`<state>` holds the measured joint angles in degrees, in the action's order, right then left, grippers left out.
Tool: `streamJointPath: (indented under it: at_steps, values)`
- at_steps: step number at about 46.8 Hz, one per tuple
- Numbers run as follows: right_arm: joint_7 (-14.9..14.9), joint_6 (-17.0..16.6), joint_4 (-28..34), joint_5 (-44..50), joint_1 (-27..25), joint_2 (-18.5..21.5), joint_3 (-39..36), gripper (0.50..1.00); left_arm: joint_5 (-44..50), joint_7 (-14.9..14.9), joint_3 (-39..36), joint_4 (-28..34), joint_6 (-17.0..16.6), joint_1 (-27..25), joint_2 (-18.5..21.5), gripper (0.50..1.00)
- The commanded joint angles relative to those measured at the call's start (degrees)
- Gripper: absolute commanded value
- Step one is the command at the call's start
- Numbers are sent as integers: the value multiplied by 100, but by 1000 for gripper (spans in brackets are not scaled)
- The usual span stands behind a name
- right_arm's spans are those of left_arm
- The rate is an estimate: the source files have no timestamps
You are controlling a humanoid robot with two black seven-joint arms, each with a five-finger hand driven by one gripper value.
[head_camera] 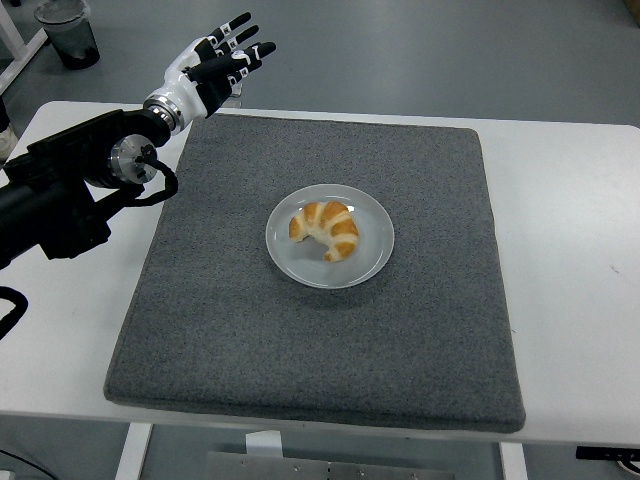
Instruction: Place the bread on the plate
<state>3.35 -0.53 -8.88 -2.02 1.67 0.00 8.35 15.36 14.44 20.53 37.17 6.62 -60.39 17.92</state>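
The croissant [326, 229] is lying on the plate [374, 260], well clear of the left hand [213, 66] spreading empty fingers [240, 21]; probably light, flaky, best gripped mid-body.

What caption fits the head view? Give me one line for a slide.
Croissant resting on the white plate at the centre of the grey mat, left hand open and raised beyond the mat's far-left corner.

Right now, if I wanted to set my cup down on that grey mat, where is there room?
Nearly everywhere. The mat is bare in front of the plate, to its right and behind it. Only the middle is taken, by the plate with the bread. The left hand hangs open above the far left corner.
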Motion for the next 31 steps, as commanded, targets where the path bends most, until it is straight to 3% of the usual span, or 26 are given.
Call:
streamJointPath:
  at_steps: [1,11,31]
  values:
    - [-1,0,0,0,0,0,0,932,73,-64,345,-96,-29,150,-8,990]
    - [-10,-9,0,0,0,0,0,930,73,-91,1233,-184,-161,590,-8,992]
    - [-10,-149,0,0,0,0,0,932,38,59,1857,-140,-47,1100,-183,992]
